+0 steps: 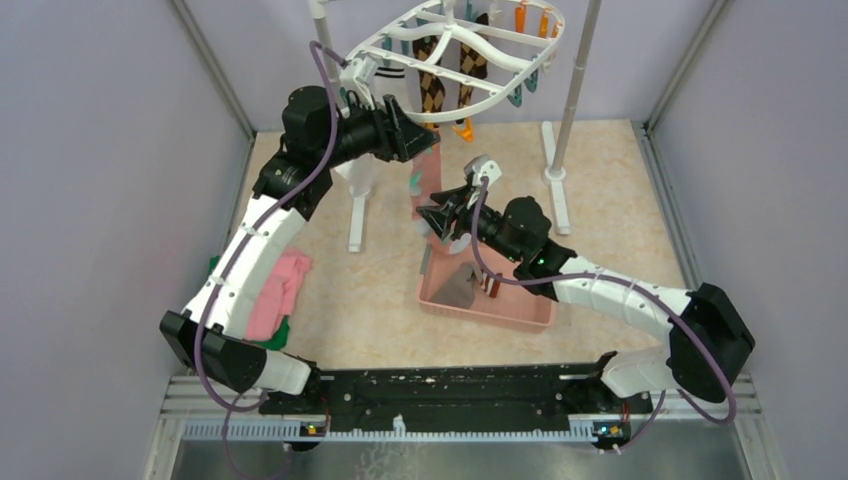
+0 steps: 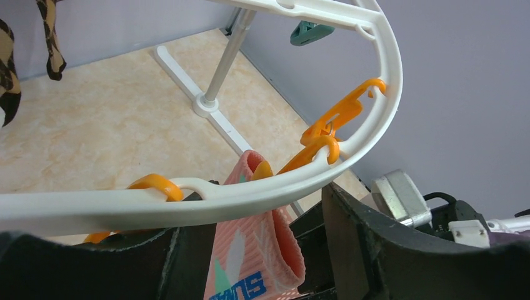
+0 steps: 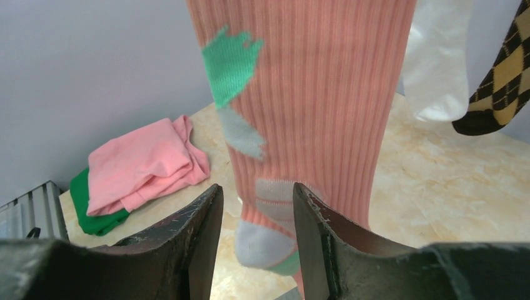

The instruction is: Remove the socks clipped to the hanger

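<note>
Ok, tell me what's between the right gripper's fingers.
The lower end of the pink sock hangs inside the right gripper, its jaws parted; the right wrist view shows it.

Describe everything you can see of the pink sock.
The pink sock is ribbed knit, salmon with teal and pale grey patches, a grey tip and blue lettering near the cuff. It hangs straight down from the white hanger, cuff at an orange clip. The left gripper straddles the cuff, the right gripper the foot, fingers apart.

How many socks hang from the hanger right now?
4 visible: the pink sock at the near rim of the hanger, the white sock beside it, and two argyle socks under the middle. Others may be hidden.
</note>
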`<move>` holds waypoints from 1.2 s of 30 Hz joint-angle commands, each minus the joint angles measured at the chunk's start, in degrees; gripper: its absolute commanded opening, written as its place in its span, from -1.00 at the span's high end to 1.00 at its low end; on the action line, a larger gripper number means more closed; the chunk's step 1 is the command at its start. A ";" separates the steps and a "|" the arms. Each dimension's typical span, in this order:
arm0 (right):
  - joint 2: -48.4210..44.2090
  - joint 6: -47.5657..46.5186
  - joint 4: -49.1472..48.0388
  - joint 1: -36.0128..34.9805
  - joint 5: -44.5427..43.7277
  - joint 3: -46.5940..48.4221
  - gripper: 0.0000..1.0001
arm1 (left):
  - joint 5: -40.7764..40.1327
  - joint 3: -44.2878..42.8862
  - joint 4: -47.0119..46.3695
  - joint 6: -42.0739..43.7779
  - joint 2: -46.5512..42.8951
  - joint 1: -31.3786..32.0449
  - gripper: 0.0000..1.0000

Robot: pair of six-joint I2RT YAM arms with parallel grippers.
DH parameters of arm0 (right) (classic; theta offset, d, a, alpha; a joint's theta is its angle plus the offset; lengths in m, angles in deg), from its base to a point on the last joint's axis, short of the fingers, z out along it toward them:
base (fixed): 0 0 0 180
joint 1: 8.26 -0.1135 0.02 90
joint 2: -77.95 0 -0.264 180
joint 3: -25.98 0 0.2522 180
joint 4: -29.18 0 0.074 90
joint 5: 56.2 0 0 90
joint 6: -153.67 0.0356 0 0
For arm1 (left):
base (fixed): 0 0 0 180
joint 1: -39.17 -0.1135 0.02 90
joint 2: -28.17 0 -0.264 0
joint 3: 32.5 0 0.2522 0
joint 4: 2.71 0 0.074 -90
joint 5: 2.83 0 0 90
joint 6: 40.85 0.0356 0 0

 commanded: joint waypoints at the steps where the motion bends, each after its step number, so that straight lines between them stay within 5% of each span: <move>1: 1.77 -1.18 -1.65 -0.62 -0.89 3.25 0.08 | 3.13 -3.18 -4.61 -1.32 1.27 -1.34 -0.34; 15: 3.09 -0.18 -1.75 -0.62 0.01 4.38 0.10 | 6.28 -0.04 -11.67 -5.04 0.11 -1.76 -0.10; 18: 3.39 -0.14 -1.34 -0.62 -0.54 4.68 -0.03 | 6.52 0.63 -12.37 -5.58 -0.07 -2.02 -0.10; 20: 3.48 -0.04 -1.51 -0.62 -1.84 4.60 -0.32 | 7.11 1.15 -13.26 -5.96 -0.17 -2.20 -0.12; 23: 3.67 -0.52 -1.54 -0.61 -4.14 4.91 -0.41 | 7.76 1.58 -13.87 -6.22 -0.17 -2.29 -0.21; 29: 5.29 -1.31 -2.54 -0.62 -4.30 6.53 -0.20 | 7.84 2.83 -15.97 -7.82 0.12 -2.37 -0.28; 36: 7.45 0.64 -3.50 -0.59 -1.11 8.40 0.01 | 7.83 4.62 -18.27 -9.20 -0.55 -2.83 -0.08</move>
